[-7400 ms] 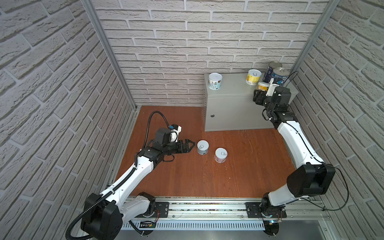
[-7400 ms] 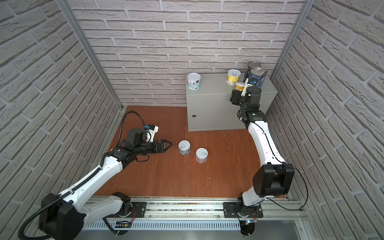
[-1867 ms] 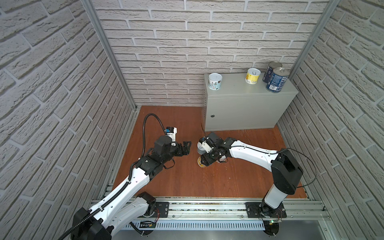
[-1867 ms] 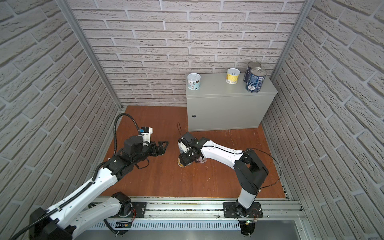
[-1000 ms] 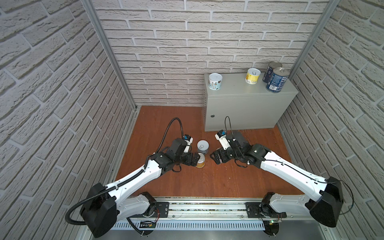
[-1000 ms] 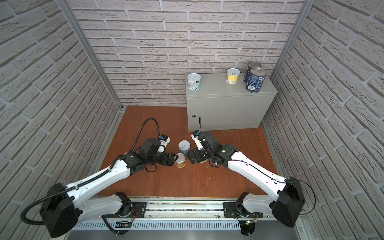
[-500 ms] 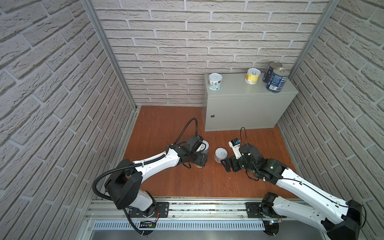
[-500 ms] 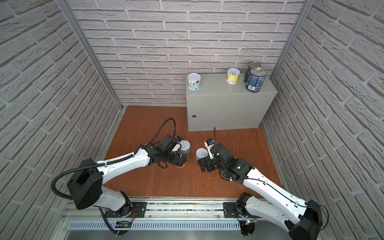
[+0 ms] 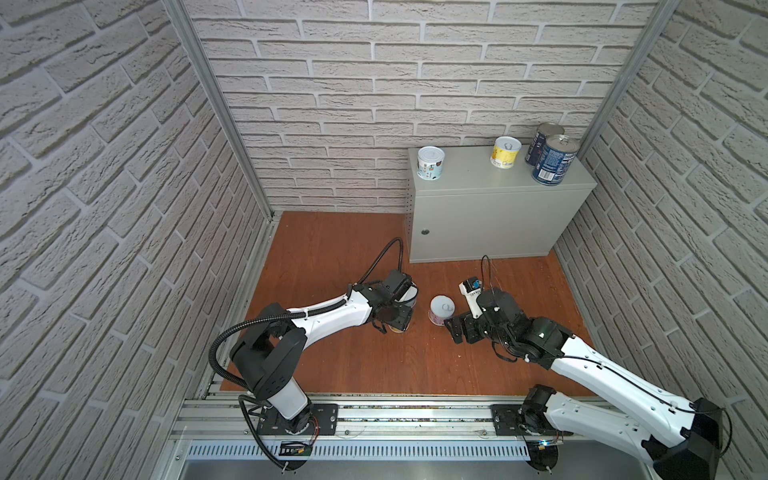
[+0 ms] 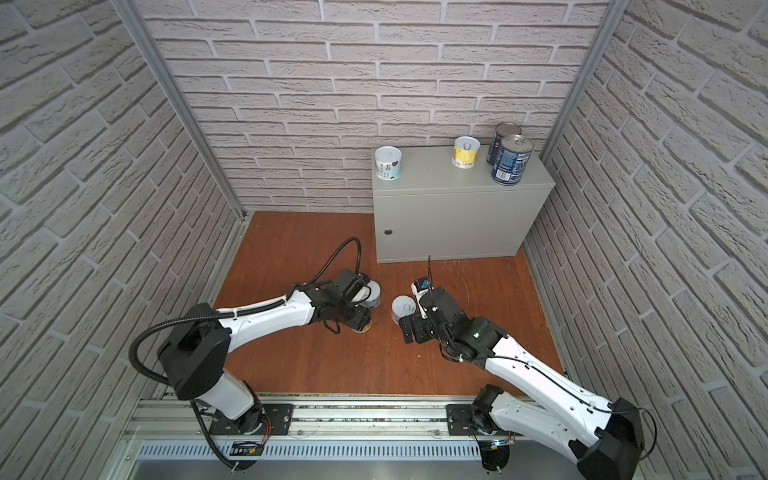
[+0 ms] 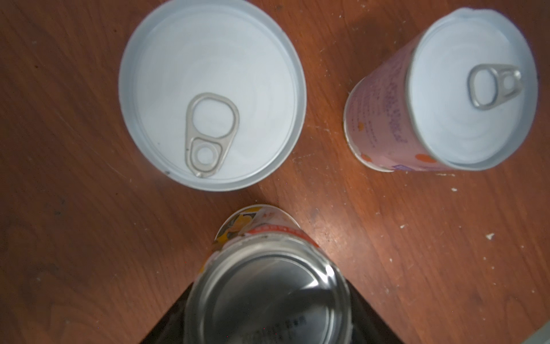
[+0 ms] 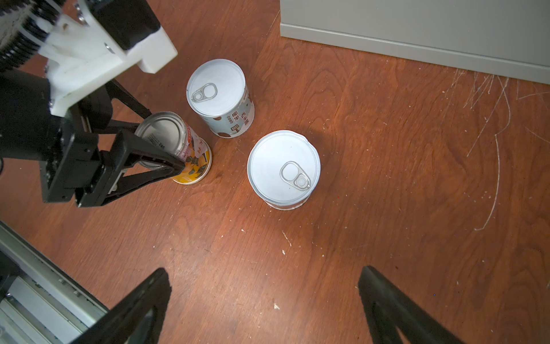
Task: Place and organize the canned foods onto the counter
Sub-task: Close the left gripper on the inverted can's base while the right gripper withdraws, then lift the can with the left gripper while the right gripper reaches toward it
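Observation:
My left gripper [image 12: 162, 140] is shut on an orange-and-yellow-labelled can [image 12: 190, 160] that stands on the wooden floor with its bare silver base up [image 11: 268, 297]. Right beside it stand a grey-labelled can [image 12: 221, 98] and a pink-labelled can [image 12: 284, 168], both upright with white pull-tab lids. My right gripper [image 12: 263, 271] hangs open just in front of the pink can [image 9: 442, 309], with nothing between its fingers. The counter [image 9: 478, 174] at the back right carries a white can [image 9: 430, 163], a yellow can [image 9: 506, 153] and two dark blue cans [image 9: 555, 164].
Brick-patterned walls close in the left, back and right sides. A metal rail [image 9: 395, 411] with both arm bases runs along the front. The left arm's black cable [image 9: 386, 253] loops above the floor near the counter's front left corner.
My left gripper has closed on the orange-and-yellow can. My right arm has drawn back toward the front right, away from that can, and stays open.

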Controlling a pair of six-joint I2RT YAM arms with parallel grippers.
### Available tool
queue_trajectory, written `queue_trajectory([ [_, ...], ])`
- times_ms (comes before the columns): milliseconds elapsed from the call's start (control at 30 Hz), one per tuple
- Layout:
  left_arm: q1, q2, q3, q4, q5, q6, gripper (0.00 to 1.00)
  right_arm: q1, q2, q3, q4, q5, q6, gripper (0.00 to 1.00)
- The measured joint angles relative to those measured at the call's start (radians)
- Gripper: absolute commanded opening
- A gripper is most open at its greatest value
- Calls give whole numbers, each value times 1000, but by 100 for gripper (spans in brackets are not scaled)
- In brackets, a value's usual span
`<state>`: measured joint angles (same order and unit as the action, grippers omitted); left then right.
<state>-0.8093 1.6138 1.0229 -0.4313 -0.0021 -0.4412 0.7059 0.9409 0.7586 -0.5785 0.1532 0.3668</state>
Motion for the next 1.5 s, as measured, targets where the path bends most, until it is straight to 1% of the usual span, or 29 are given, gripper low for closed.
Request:
queue_trajectory([
  [67, 2, 0, 1, 0, 2, 1, 46, 0, 0, -1, 2, -5, -2, 100],
  [167, 13, -6, 1, -7, 16, 1, 43, 0, -1, -22, 42, -46, -9, 100],
  [333, 84, -76, 6, -80, 91, 0, 40, 1, -2, -103, 157, -156, -33, 98],
  [500, 182, -164, 106, -175, 192, 4, 39, 7, -1, -147, 293, -226, -72, 94],
  [567, 202, -176, 162, -200, 224, 13, 39, 10, 8, -147, 349, -237, -92, 93],
  [700, 207, -162, 250, -256, 310, 32, 36, 17, 61, -144, 448, -251, -140, 91],
  [767, 207, -146, 265, -269, 353, 34, 35, 19, 92, -140, 478, -253, -163, 90],
  [900, 207, -119, 266, -293, 418, 32, 35, 20, 119, -129, 518, -262, -192, 89],
  [1133, 205, -112, 272, -313, 495, 18, 35, 21, 121, -103, 558, -268, -225, 89],
  [1300, 196, -112, 298, -313, 544, 2, 34, 21, 132, -101, 597, -300, -229, 89],
  [1500, 191, -112, 301, -306, 593, -14, 34, 22, 167, -100, 623, -329, -233, 86],
])
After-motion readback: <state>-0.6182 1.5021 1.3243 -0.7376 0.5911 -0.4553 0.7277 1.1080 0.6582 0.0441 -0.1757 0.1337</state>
